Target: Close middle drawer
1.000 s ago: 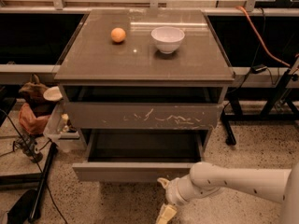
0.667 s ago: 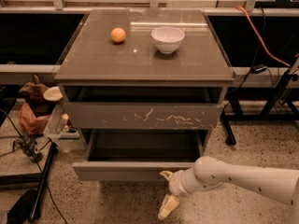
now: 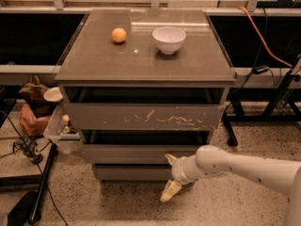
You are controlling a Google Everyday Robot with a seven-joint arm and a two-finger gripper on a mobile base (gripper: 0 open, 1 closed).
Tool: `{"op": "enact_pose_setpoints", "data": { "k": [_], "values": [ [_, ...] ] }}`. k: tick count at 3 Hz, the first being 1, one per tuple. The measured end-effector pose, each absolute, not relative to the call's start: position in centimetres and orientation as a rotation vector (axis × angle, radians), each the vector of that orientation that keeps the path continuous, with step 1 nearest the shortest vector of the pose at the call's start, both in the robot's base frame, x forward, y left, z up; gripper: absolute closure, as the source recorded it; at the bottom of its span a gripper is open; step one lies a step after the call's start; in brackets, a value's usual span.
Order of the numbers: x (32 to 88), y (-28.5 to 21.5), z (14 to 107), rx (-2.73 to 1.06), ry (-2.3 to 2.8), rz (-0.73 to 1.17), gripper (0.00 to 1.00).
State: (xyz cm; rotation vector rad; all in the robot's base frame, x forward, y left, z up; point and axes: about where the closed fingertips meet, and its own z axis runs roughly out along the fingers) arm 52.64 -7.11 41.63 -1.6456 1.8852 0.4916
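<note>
The middle drawer (image 3: pixel 124 153) is a plain grey-brown front below the scratched drawer front (image 3: pixel 141 117). It stands out only a little from the cabinet, with a dark gap above it. My gripper (image 3: pixel 169 175) is at the drawer's right part, on a white arm coming in from the right. It is open and holds nothing. The upper fingertip (image 3: pixel 170 158) rests against the drawer front and the lower fingertip (image 3: pixel 169 191) hangs in front of the lowest drawer front (image 3: pixel 129 172).
An orange (image 3: pixel 119 35) and a white bowl (image 3: pixel 169 39) sit on the cabinet top (image 3: pixel 94 65). Clutter, a plastic bin (image 3: pixel 59 131) and cables lie on the floor at the left. Black stand legs (image 3: pixel 230 126) are at the right.
The middle drawer has slid most of the way into the cabinet. My gripper has moved in toward the cabinet with it.
</note>
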Motion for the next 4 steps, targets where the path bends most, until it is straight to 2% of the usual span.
{"op": "enact_pose_setpoints", "data": {
  "k": [4],
  "values": [
    [58.9, -9.8, 39.8, -1.605, 1.851, 0.447, 0.00]
  ]
}}
